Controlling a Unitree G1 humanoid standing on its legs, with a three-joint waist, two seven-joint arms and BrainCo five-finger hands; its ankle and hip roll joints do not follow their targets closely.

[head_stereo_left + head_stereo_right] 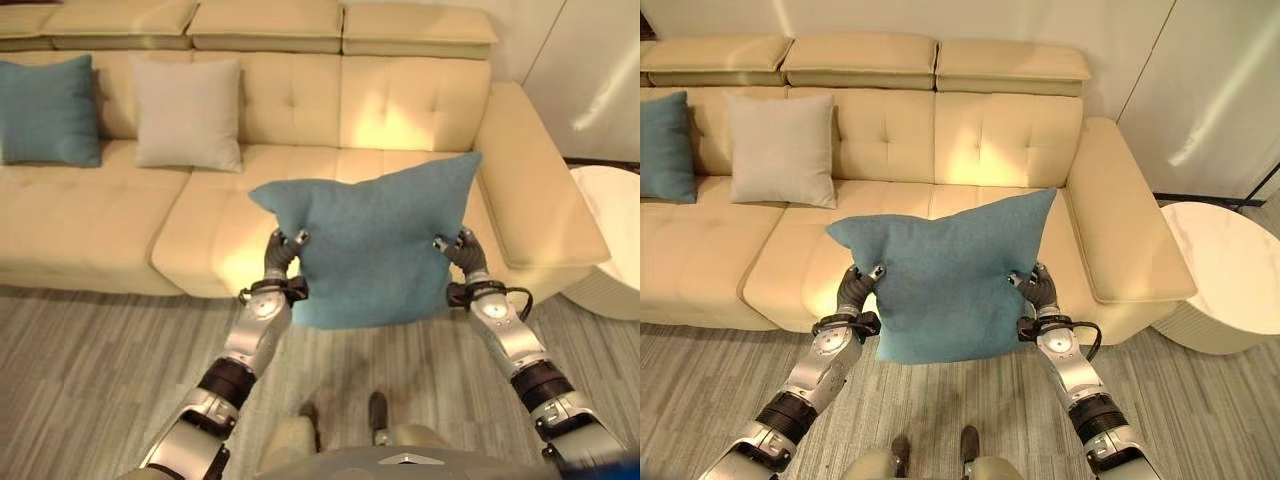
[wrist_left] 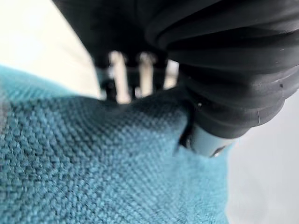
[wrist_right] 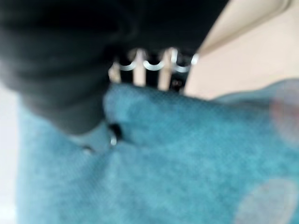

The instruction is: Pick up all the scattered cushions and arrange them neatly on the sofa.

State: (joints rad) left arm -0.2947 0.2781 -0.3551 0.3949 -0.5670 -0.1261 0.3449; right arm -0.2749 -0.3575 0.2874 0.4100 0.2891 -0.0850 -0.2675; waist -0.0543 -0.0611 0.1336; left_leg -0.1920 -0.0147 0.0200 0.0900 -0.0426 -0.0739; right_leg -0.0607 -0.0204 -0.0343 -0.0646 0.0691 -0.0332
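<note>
A teal cushion (image 1: 375, 240) hangs in the air in front of the cream sofa (image 1: 90, 215), above the right seat's front edge. My left hand (image 1: 281, 255) grips its left edge and my right hand (image 1: 462, 254) grips its right edge, fingers and thumb pinching the cloth on each side. The left wrist view shows the teal cushion (image 2: 93, 163) pressed under that hand's fingers (image 2: 119, 77); the right wrist view shows the teal cushion (image 3: 187, 154) the same way. Another teal cushion (image 1: 48, 110) and a beige cushion (image 1: 188, 112) stand upright against the sofa's back at the left.
The sofa's right armrest (image 1: 535, 190) runs toward me beside the held cushion. A round white side table (image 1: 1230, 275) stands on the right. Grey striped floor (image 1: 90, 370) lies in front of the sofa.
</note>
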